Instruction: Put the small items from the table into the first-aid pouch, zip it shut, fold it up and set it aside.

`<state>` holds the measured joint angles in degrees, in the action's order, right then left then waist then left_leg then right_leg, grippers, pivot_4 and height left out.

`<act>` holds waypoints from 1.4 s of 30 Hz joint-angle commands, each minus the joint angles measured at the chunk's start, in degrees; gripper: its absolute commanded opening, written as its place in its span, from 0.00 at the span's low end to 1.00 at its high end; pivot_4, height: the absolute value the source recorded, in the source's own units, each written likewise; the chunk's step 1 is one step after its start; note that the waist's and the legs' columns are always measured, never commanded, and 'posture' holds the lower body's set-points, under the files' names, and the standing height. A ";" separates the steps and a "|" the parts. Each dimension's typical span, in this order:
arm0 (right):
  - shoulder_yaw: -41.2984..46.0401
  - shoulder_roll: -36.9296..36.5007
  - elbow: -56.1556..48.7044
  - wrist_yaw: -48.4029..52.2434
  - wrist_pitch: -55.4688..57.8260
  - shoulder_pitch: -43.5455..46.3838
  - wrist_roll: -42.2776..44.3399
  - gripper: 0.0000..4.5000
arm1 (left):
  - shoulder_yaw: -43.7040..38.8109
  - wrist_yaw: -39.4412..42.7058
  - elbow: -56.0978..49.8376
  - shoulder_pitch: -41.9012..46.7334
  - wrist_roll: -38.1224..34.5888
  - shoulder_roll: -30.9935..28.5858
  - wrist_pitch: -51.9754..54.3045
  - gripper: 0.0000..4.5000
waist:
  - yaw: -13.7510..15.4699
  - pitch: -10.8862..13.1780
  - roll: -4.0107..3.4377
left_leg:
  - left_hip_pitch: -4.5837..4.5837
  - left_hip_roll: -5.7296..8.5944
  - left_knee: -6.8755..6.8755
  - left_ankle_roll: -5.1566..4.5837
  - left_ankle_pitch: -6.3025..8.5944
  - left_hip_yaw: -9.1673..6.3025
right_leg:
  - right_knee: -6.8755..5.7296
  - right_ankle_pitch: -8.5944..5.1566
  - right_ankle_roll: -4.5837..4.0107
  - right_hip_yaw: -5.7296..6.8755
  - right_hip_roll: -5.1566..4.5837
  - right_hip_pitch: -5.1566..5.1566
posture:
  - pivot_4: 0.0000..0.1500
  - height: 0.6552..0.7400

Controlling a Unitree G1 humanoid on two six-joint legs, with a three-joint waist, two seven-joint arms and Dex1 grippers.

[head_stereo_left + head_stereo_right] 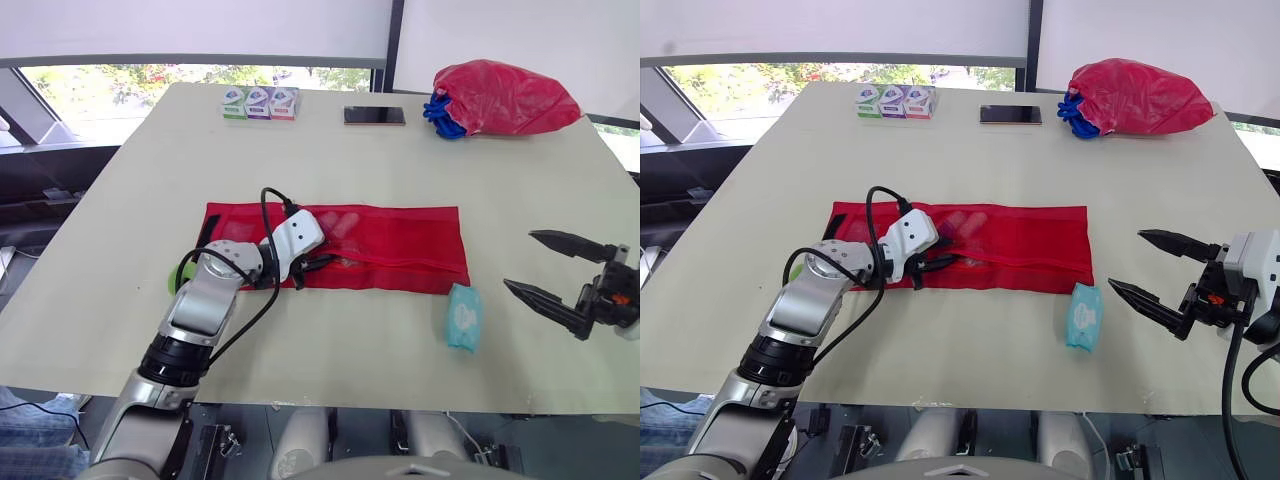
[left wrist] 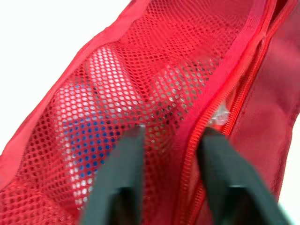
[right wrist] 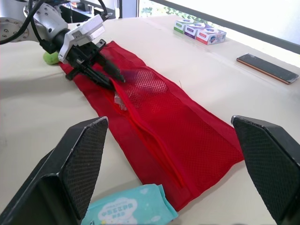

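Fingers: left gripper (image 1: pixel 945 264) narrowly parted on the pouch (image 1: pixel 1020 240) mesh; right gripper (image 1: pixel 1125 260) spread wide, empty.
Left wrist view: blue-and-white packet (image 2: pixel 86 136) behind the mesh.
Head view: wipes pack (image 1: pixel 1084 316) near the desk's (image 1: pixel 970 150) front edge.

The left gripper (image 1: pixel 943 263) rests on the red pouch (image 1: pixel 1025 245), wipes packet (image 1: pixel 1084 316) beside it.
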<state>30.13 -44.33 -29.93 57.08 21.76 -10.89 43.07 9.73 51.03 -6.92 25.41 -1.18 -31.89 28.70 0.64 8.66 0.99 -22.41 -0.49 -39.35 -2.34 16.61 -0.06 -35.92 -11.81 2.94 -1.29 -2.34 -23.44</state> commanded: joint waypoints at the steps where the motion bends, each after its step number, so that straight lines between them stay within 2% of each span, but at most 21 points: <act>1: 2.07 0.34 -0.47 0.11 -1.20 -0.17 1.24 1.00 | -2.21 2.50 -4.21 3.32 -4.82 -0.61 1.25 0.71 | 0.10 0.00 0.00 | 0.00 0.00 0.00 0.00 0.00 0.00 | -0.01 0.00 0.00 0.00 0.00 0.00 | 1.00 1.00; 3: 2.36 0.33 -0.44 0.09 -1.17 -0.27 1.21 1.00 | -2.07 3.75 -4.54 4.29 -6.47 -0.95 1.88 0.95 | 0.17 0.00 0.00 | 0.00 0.01 -0.01 0.00 0.00 0.01 | 0.00 0.00 0.00 -0.01 -0.01 0.01 | 1.00 1.00; 4: 2.57 0.26 -0.37 0.03 -1.05 -0.24 1.30 1.00 | -1.07 5.33 -4.17 5.56 -7.15 -1.16 1.63 0.99 | 0.17 0.00 0.00 | 0.00 0.02 -0.01 0.00 0.00 0.01 | 0.01 0.00 0.00 -0.01 -0.01 0.00 | 1.00 1.00; 8: 2.91 0.01 -0.26 -0.33 0.14 0.20 2.74 1.00 | 6.06 10.26 2.38 10.85 -4.77 0.58 -5.44 0.99 | 0.30 0.00 0.00 | -0.01 0.13 -0.01 0.00 0.00 0.01 | 0.01 0.00 0.00 0.01 -0.01 0.02 | 1.00 1.00; 13: 3.02 -0.04 -0.07 -0.73 -0.12 0.22 2.35 1.00 | 12.34 10.88 15.34 17.48 -0.46 5.93 -13.29 0.99 | 0.21 0.00 0.01 | 0.00 0.21 -0.01 0.00 0.00 0.04 | 0.02 0.00 0.00 -0.02 0.01 0.02 | 1.00 1.00; 20: 5.18 0.73 -2.20 -1.77 -0.19 -2.86 2.87 1.00 | 14.98 7.78 33.59 24.71 3.93 15.54 -21.68 0.99 | 0.23 0.00 0.02 | -0.08 0.22 -0.04 -0.01 0.00 0.01 | 0.04 0.00 0.01 0.00 0.02 0.00 | 1.00 1.00; 27: 9.56 1.03 -3.95 -1.77 -0.15 -7.68 4.11 1.00 | 14.62 7.88 41.60 27.28 5.43 19.51 -26.33 0.99 | 0.13 0.01 0.02 | -0.07 0.20 -0.04 -0.02 0.00 0.02 | 0.03 0.00 0.01 -0.03 0.03 -0.01 | 1.00 1.00; 30: 11.31 1.07 -3.90 -1.37 -0.17 -9.30 4.59 1.00 | 14.96 9.38 41.80 27.21 5.63 19.95 -26.50 0.83 | 0.16 0.01 0.02 | -0.07 0.20 -0.03 -0.02 0.01 0.01 | 0.03 0.00 0.01 -0.03 0.03 0.00 | 1.00 1.00; 31: 11.68 0.99 -3.76 -1.30 -0.10 -9.69 4.62 1.00 | 14.99 9.88 41.47 27.05 5.48 20.17 -26.09 0.75 | 0.16 0.01 0.02 | -0.08 0.19 -0.03 -0.02 0.01 0.01 | 0.03 0.00 0.01 -0.03 0.03 0.00 | 1.00 1.00; 32: 11.83 0.88 -3.64 -1.17 -0.13 -9.85 4.55 1.00 | 15.05 10.05 41.26 26.91 5.53 20.35 -25.97 0.64 | 0.16 0.01 0.02 | -0.09 0.19 -0.04 -0.02 0.01 0.01 | 0.04 0.00 0.01 -0.03 0.03 -0.01 | 1.00 1.00; 36: 11.61 0.59 -3.33 -1.08 -0.22 -9.53 4.64 1.00 | 14.99 9.46 42.54 27.00 6.59 20.68 -26.83 0.32 | 0.12 0.01 0.02 | -0.08 0.19 -0.04 -0.02 0.01 0.01 | 0.04 0.00 0.01 -0.04 0.03 0.00 | 1.00 1.00; 37: 11.48 0.54 -3.23 -1.07 -0.26 -9.42 4.62 1.00 | 14.93 9.24 43.01 27.13 6.81 20.78 -27.08 0.18 | 0.12 0.01 0.02 | -0.07 0.19 -0.04 -0.02 0.01 0.01 | 0.03 0.00 0.01 -0.04 0.03 0.00 | 1.00 1.00; 38: 11.25 0.53 -3.18 -1.04 -0.30 -9.33 4.55 1.00 | 14.80 9.01 43.36 27.22 6.98 20.87 -27.26 0.18 | 0.13 0.01 0.02 | -0.07 0.19 -0.04 -0.02 0.01 0.01 | 0.03 0.00 0.01 -0.04 0.03 0.00 | 1.00 1.00; 40: 10.68 0.60 -3.10 -1.02 -0.48 -9.16 4.19 1.00 | 14.40 8.68 43.79 27.34 7.09 21.14 -27.50 0.01 | 0.14 0.01 0.02 | -0.07 0.19 -0.04 -0.02 0.01 0.01 | 0.03 0.00 0.01 -0.04 0.03 0.00 | 1.00 1.00; 42: 10.08 0.74 -3.22 -1.14 -0.62 -9.02 3.76 1.00 | 14.10 8.65 44.05 27.42 6.95 21.33 -27.71 0.00 | 0.16 0.01 0.02 | -0.08 0.19 -0.04 -0.02 0.01 0.00 | 0.04 0.00 0.02 -0.04 0.03 0.00 | 1.00 1.00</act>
<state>39.28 -43.32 -32.54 55.81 22.15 -20.18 46.62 24.85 60.03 37.50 51.51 5.62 -10.91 2.03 0.79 8.67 1.01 -22.49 -0.30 -39.39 -2.36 16.61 -0.06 -35.88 -11.82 2.96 -1.33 -2.31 -23.44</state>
